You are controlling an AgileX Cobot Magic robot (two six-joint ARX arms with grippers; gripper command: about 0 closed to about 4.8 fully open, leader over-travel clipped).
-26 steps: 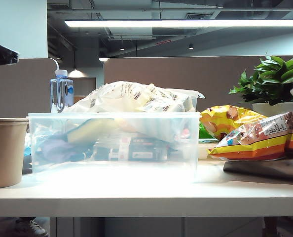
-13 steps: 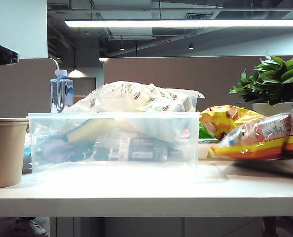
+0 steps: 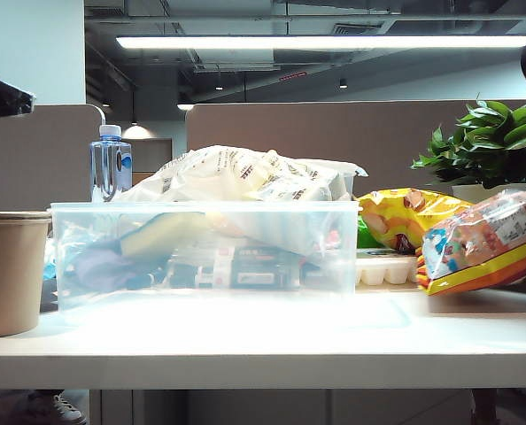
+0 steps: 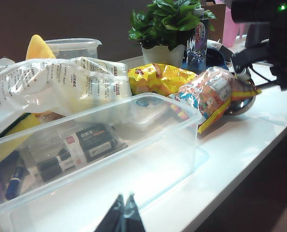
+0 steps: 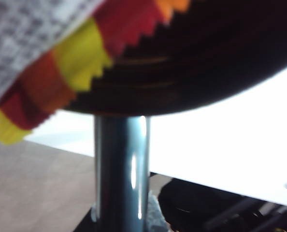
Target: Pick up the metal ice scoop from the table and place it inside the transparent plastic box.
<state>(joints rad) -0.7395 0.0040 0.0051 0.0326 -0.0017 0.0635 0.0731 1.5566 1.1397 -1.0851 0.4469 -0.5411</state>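
The metal ice scoop (image 5: 121, 169) fills the right wrist view, its shiny tubular handle running down between the jaws and its dark bowl (image 5: 206, 63) spreading above. My right gripper (image 5: 121, 220) is shut on that handle. A striped snack bag (image 5: 51, 63) lies over the bowl. In the left wrist view part of the bowl (image 4: 241, 105) glints under that bag, beside the transparent plastic box (image 4: 172, 145). The box (image 3: 201, 206) stands mid-table with clutter in it. My left gripper (image 4: 125, 200) hangs shut and empty by the box's near side. The exterior view hides the scoop.
On the white table (image 3: 263, 354) a tan paper cup (image 3: 11, 270) stands left of the box. A water bottle (image 3: 110, 164) and clutter sit behind it. To the right are the snack bag (image 3: 484, 239), a yellow bag (image 3: 405, 217), a white ice tray (image 3: 382, 268) and a potted plant (image 3: 498, 142).
The snack bag at the right has tipped up and shifted right. The dark shape under it on the table is gone from the exterior view, and the ice tray now shows.
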